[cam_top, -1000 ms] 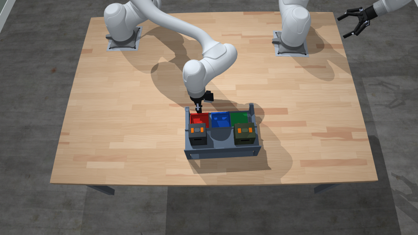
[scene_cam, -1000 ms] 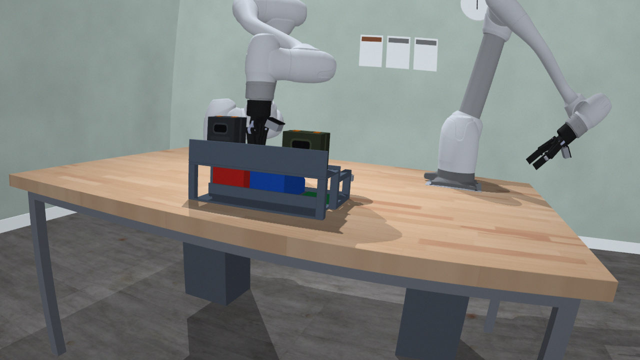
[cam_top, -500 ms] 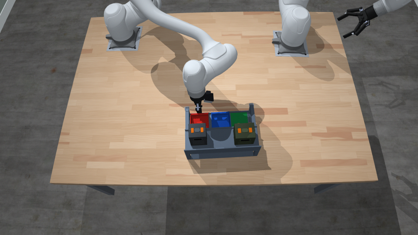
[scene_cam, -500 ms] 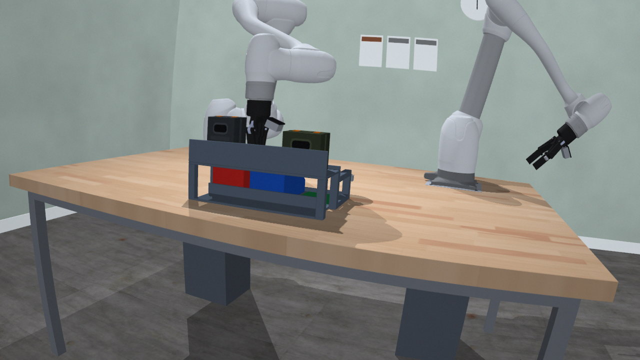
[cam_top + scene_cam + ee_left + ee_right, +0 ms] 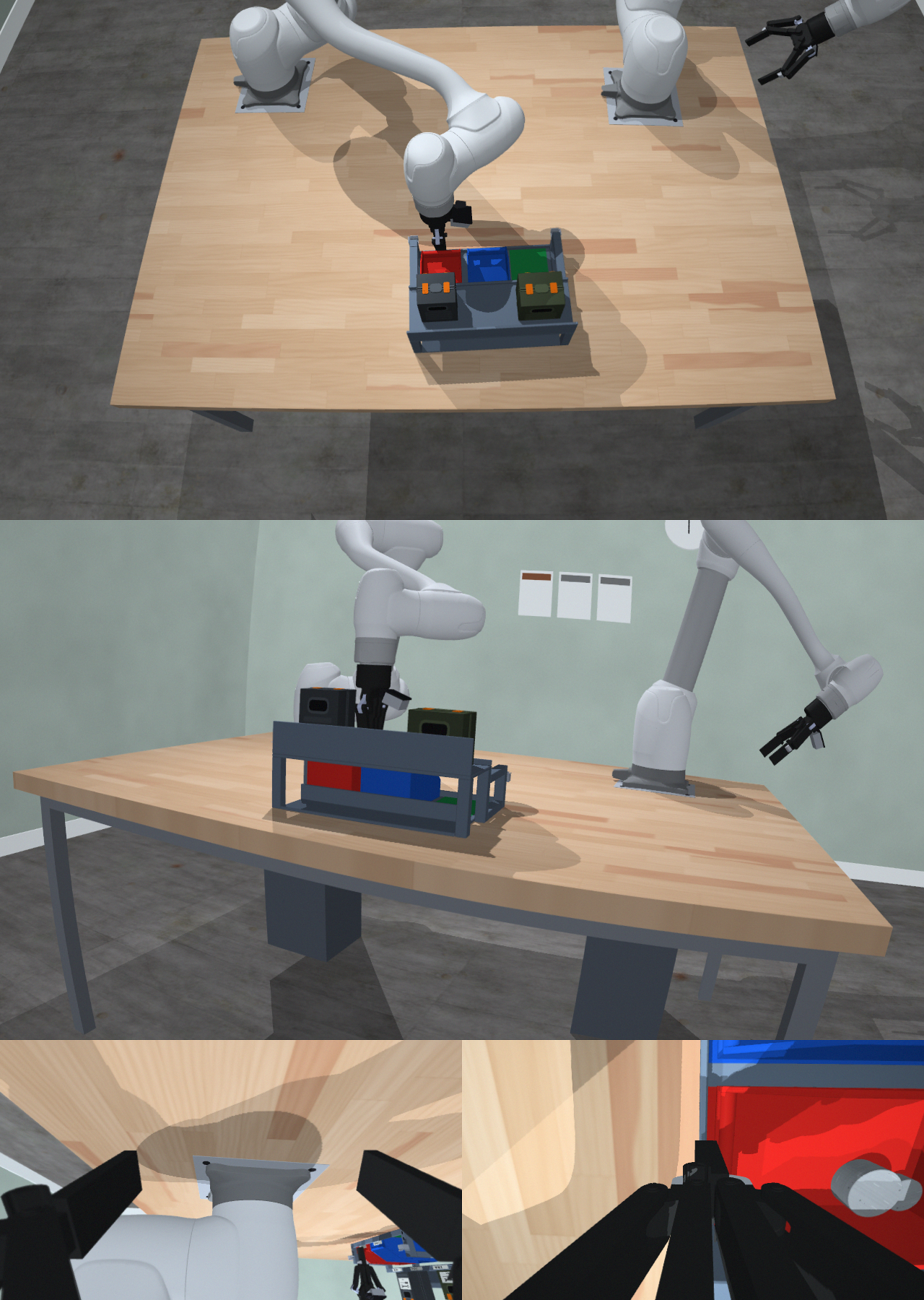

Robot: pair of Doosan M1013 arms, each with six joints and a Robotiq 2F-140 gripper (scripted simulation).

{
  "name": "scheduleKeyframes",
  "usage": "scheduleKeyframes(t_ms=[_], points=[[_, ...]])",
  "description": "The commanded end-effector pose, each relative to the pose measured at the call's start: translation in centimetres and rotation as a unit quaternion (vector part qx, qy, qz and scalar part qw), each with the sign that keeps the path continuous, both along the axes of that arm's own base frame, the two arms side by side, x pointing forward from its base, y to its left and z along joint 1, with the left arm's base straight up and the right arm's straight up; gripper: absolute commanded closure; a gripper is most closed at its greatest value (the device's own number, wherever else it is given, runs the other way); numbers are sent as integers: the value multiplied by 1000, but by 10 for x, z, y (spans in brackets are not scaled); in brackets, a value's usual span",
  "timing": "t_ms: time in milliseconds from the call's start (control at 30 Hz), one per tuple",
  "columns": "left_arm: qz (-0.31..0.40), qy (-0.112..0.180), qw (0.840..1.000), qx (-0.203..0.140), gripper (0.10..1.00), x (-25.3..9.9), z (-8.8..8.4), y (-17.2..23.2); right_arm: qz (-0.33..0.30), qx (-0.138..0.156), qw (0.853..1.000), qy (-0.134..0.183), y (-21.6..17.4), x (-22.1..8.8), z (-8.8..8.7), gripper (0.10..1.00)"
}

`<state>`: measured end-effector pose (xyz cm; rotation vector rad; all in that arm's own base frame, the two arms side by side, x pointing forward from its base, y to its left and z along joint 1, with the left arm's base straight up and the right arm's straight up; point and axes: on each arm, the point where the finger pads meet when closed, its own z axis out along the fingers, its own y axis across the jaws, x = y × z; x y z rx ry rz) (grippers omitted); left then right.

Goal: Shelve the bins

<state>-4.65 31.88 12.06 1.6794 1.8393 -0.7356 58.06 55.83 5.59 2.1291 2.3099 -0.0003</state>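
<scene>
Claws differ: the right claw (image 5: 439, 248) (image 5: 369, 725) (image 5: 704, 1158), fingers together and gripping nothing, is at the front edge of the red bin (image 5: 441, 263) (image 5: 329, 774) (image 5: 823, 1134); the left claw (image 5: 753, 61) (image 5: 769, 756) (image 5: 248, 1171), fingers apart, hangs well away from the shelf (image 5: 492, 339) (image 5: 371, 742). In the shelf, the red bin sits beside the blue bin (image 5: 488, 265) (image 5: 388, 781) (image 5: 823, 1052), a metal cylinder (image 5: 873, 1192) inside the red one.

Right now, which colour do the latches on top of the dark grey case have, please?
Orange; the top view shows it best.

Red bin (image 5: 441, 265) (image 5: 332, 775) (image 5: 805, 1123), blue bin (image 5: 487, 264) (image 5: 394, 781) (image 5: 823, 1052) sit side by side.
</scene>
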Motion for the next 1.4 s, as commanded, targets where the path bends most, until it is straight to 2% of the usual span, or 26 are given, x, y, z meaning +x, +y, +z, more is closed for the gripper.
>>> scheduleKeyframes(t_ms=[0, 1367], points=[[0, 0, 1000, 0, 98, 0, 0, 0, 0, 1, 1000, 0, 0, 0, 1, 999], [0, 0, 1000, 0, 98, 0, 0, 0, 0, 1, 1000, 0, -1, -20, 26, 999]])
